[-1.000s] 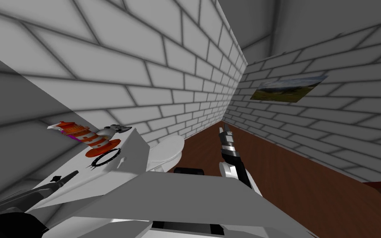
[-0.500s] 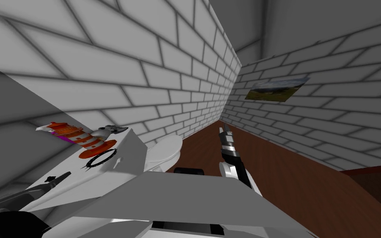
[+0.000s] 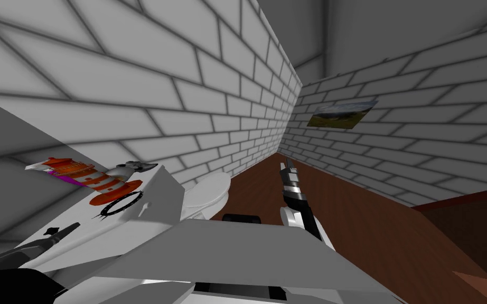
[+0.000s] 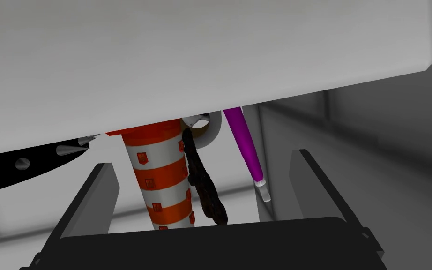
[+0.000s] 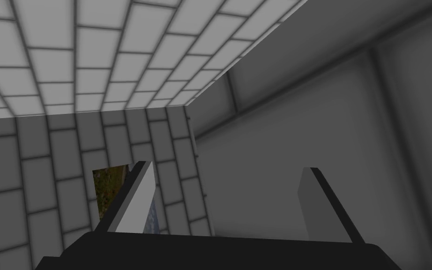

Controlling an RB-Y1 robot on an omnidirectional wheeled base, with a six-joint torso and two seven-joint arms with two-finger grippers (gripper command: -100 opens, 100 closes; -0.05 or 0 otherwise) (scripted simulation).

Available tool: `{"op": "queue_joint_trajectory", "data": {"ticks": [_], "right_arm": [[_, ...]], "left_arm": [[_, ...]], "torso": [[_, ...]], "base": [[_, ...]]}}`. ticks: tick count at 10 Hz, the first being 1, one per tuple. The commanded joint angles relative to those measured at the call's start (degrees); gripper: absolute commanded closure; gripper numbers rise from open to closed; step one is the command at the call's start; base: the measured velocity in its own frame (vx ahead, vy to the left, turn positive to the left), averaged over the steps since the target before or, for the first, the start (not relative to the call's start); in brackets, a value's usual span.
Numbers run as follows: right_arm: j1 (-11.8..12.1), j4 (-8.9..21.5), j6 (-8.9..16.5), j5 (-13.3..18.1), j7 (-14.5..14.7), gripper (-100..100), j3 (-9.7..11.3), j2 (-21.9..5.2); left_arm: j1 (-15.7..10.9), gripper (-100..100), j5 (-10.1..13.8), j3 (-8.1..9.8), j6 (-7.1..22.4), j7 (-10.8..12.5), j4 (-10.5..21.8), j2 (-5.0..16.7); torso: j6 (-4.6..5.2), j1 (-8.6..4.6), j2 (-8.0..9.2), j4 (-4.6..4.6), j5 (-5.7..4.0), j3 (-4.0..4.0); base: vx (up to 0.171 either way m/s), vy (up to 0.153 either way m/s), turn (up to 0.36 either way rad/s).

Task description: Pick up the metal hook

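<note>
- Clearance comes first: your left gripper (image 3: pixel 60 231) hangs low by the white ledge (image 3: pixel 86 219), well short of the orange-and-white striped cone (image 3: pixel 108 182), with its blades spread and empty. Go in wide.
- Past that, a purple stick (image 4: pixel 245 140) stands just beside the cone, and a black spiked ring (image 4: pixel 23 165) lies just beside the cone's base. Brush neither.
- Your target, the metal hook (image 3: pixel 133 168), looks to be the small black piece on the white ledge, right by your left gripper's tips. A dark lumpy strip (image 4: pixel 203 192) runs along the cone, and whether it belongs to the hook cannot be told. Set the blades across the black piece, then close.
- Beyond the toilet (image 3: pixel 211 190), well apart from the cone, the right gripper (image 3: pixel 287 165) is raised, blades apart and empty. Leave it.
</note>
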Motion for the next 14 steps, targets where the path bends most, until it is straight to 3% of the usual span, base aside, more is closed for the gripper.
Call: {"op": "queue_joint_trajectory", "data": {"ticks": [1,2,3,4,6,7,11,12,13,14], "right_arm": [[0.00,0.00,0.00,0.00,0.00,0,0.00,0.00],[-0.01,0.00,0.00,0.00,0.00,0,0.01,0.00],[0.00,0.00,0.00,0.00,0.00,0,0.00,0.00],[-0.01,0.00,0.00,0.00,0.00,0,0.01,0.01],[0.00,0.00,0.00,0.00,0.00,0,0.00,0.00],[0.00,0.00,0.00,0.00,0.00,0,0.00,0.00],[0.00,0.00,0.00,0.00,0.00,0,0.00,0.00],[0.00,0.00,0.00,0.00,0.00,0,0.00,0.00],[0.00,0.00,0.00,0.00,0.00,0,0.00,0.00],[0.02,0.00,0.00,0.00,0.00,0,-0.02,-0.01]], "left_arm": [[-2.51,-100,-2.04,0.68,-0.72,2.34,2.86,1.77],[-2.51,-100,-2.04,0.68,-0.72,2.34,4.92,1.77],[-4.92,-100,-4.00,1.41,-1.60,4.54,7.13,3.44],[-4.92,-100,-4.00,1.41,-1.60,4.54,8.92,3.44],[-5.19,-100,-3.93,1.30,-1.73,4.52,9.76,3.69],[-5.24,100,-3.96,1.30,-1.77,4.51,9.97,3.68],[-5.27,100,-3.94,1.30,-1.81,4.53,9.91,3.69],[-5.27,0,-3.94,1.30,-1.82,4.52,9.91,3.70],[-2.51,100,-2.04,0.68,-0.72,2.34,7.04,1.77],[-2.51,100,-2.04,0.68,-0.72,2.34,5.31,1.77]], "torso": [[0.00,0.00,0.00,0.00,0.00,0.00],[0.09,-0.05,0.03,0.00,-0.01,0.01],[0.01,-0.05,0.03,0.01,-0.01,0.02],[0.07,-0.19,0.07,0.01,-0.03,0.03],[0.01,-0.02,-0.02,0.00,0.00,-0.01],[0.03,0.07,-0.09,-0.01,0.02,-0.05],[-0.01,0.13,-0.13,-0.05,0.03,-0.09],[-0.02,0.13,-0.13,-0.04,0.03,-0.09],[-0.02,0.13,-0.13,-0.04,0.03,-0.08],[-0.21,0.40,-0.22,-0.08,0.08,-0.13]], "base": [[-0.054,-0.053,-0.157],[-0.047,-0.052,-0.105],[-0.063,-0.093,-0.126],[-0.060,-0.087,-0.096],[-0.013,-0.020,0.000],[0.000,0.000,0.000],[0.000,0.000,0.000],[0.000,0.000,0.000],[0.061,0.091,0.153],[0.056,0.094,0.140]]}}
